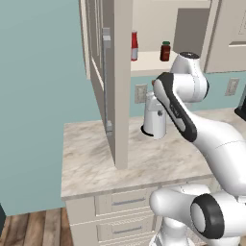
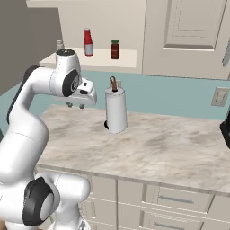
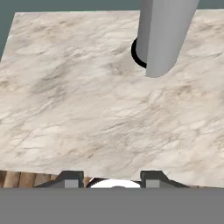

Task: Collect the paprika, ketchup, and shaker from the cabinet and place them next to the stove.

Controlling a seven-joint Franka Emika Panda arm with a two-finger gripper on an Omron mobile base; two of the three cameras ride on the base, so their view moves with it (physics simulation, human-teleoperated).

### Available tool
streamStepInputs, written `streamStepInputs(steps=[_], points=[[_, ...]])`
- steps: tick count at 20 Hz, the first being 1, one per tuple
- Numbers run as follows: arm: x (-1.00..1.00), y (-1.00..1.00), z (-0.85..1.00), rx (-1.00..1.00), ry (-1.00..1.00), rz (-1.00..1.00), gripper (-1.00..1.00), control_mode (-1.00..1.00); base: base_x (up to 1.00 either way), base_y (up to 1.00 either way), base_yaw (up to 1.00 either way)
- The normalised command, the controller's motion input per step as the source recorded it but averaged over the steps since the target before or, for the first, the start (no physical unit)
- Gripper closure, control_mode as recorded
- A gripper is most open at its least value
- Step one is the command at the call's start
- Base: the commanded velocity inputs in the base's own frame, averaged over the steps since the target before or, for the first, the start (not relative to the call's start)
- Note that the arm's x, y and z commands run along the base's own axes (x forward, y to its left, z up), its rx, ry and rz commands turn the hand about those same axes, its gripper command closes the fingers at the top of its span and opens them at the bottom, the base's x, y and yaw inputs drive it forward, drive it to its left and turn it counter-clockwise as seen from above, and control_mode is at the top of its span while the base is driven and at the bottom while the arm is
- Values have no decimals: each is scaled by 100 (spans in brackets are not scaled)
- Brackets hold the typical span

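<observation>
The gripper (image 2: 75, 106) hangs over the marble counter (image 2: 148, 148), fingers pointing down, holding nothing; whether its 2 jaws are parted or closed I cannot tell. Just to its right stands a white paper towel roll (image 2: 116, 110) on a dark base. Above it, on the open cabinet (image 2: 179, 36) shelf, the shaker (image 2: 59, 45) sits nearest, then the ketchup (image 2: 88, 42) and the paprika (image 2: 115, 49), all upright and apart.
</observation>
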Motion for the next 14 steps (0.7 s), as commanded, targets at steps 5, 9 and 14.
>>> streamStepInputs(steps=[5,9,14], points=[[-2,-2,-1,-2,-11,0,-100,-100,0,0,0],[-38,-19,31,-11,-55,0,-100,-100,0,0,0],[-33,-28,83,-12,-52,0,-100,-100,0,0,0]])
